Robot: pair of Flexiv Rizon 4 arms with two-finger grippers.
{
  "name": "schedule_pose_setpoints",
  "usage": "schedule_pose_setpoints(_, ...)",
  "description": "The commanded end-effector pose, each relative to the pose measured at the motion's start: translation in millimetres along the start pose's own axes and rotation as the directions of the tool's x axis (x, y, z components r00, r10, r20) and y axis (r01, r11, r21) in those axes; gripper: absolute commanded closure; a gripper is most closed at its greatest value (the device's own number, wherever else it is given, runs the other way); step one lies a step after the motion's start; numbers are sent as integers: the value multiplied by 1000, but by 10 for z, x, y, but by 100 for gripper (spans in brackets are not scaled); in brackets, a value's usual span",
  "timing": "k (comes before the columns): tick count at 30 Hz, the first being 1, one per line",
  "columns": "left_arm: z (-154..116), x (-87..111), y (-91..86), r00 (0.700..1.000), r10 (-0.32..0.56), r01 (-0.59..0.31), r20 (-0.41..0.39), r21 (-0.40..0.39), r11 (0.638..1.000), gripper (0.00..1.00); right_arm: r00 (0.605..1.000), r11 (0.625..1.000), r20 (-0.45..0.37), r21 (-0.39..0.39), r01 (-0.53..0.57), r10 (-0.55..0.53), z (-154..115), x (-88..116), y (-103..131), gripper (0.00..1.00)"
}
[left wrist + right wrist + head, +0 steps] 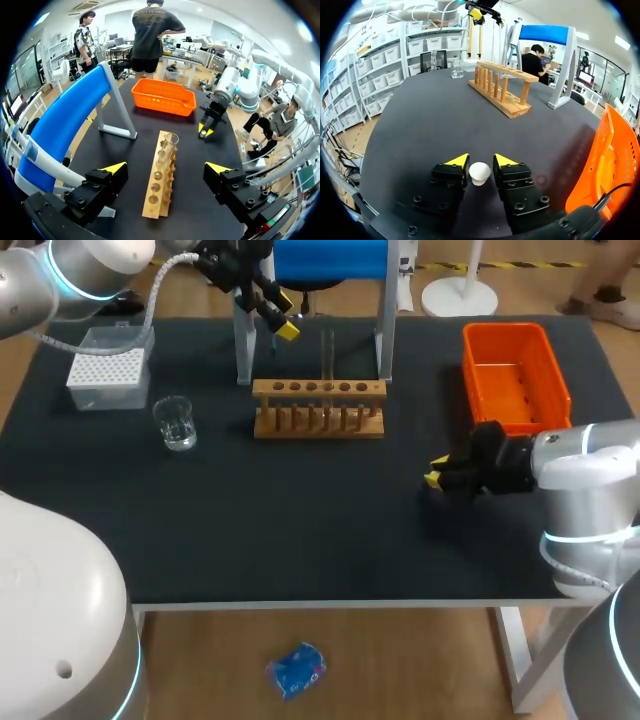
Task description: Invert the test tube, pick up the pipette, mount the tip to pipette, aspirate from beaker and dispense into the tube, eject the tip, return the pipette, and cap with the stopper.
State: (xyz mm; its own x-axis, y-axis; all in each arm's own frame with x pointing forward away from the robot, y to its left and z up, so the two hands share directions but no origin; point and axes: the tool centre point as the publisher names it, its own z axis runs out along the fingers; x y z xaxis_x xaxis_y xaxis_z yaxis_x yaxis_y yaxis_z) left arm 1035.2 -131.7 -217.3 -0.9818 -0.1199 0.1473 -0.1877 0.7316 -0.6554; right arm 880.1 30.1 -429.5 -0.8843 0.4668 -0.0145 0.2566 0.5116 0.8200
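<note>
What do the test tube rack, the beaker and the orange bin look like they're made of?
Test tube rack: likely unfinished wood, pale tan, matte.
Beaker: clear glass or plastic, see-through with glints.
Orange bin: probably moulded plastic, uniform bright colour.

Head view barely shows the stopper (480, 172) between my right fingertips (436, 471). The blue stand (330, 260), 12 o'clock of the rack (318, 410), is cut by the edge; test tube (327, 352) contents unreadable.

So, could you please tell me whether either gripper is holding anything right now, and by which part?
The right gripper holds nothing yet; it is closing on the white stopper's rounded sides. The left gripper is open and holds nothing.
</note>
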Motion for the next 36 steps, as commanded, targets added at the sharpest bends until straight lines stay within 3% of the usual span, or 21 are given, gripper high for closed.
schedule_pose_setpoints(1, -18, -4, -8, 1000, -2, 2, -4, -6, 1000, 0, 1000, 1000, 6, -3, 0, 0, 0, 12, -2, 78)
schedule_pose_setpoints(7, -18, -4, -8, 1000, -2, 2, -4, -6, 1000, 0, 1000, 1000, 8, -1, -2, 2, -12, 9, -6, 85)
schedule_pose_setpoints(9, -18, -4, -8, 1000, -2, 2, -4, -6, 1000, 0, 1000, 1000, 8, -1, -2, 2, -13, 10, -6, 100)
schedule_pose_setpoints(14, -18, -4, -8, 1000, -2, 2, -4, -6, 1000, 0, 1000, 1000, 4, -3, -1, 1, -29, 35, 1, 100)
schedule_pose_setpoints(15, -18, -4, -8, 1000, -2, 2, -4, -6, 1000, 0, 1000, 1000, 2, -3, -1, 1, -29, 37, -1, 89)
schedule_pose_setpoints(17, -18, -4, -8, 1000, -2, 2, -4, -6, 1000, 0, 1000, 1000, -7, -4, -2, 2, -32, 48, -3, 25)
schedule_pose_setpoints(18, -18, -4, -8, 1000, -2, 2, -4, -6, 1000, 0, 1000, 1000, -8, -3, -1, 1, -32, 51, -4, 9)
schedule_pose_setpoints(20, -18, -4, -8, 1000, -2, 2, -4, -6, 1000, 0, 1000, 1000, -8, -3, -1, 0, -34, 54, -5, 1)
schedule_pose_setpoints(24, -18, -4, -8, 1000, -2, 2, -4, -6, 1000, 0, 1000, 1000, -5, -4, 0, 0, -54, 58, -1, 8)
schedule_pose_setpoints(25, -18, -4, -8, 1000, -2, 2, -4, -6, 1000, 0, 1000, 1000, -2, -6, -1, 1, -62, 55, 3, 15)
schedule_pose_setpoints(27, -18, -4, -8, 1000, -2, 2, -4, -6, 1000, 0, 1000, 1000, 1, -6, -1, 1, -66, 52, 5, 51)
schedule_pose_setpoints(36, -18, -4, -8, 1000, -2, 2, -4, -6, 1000, 0, 1000, 1000, 9, -3, -8, 8, -120, 71, -8, 53)
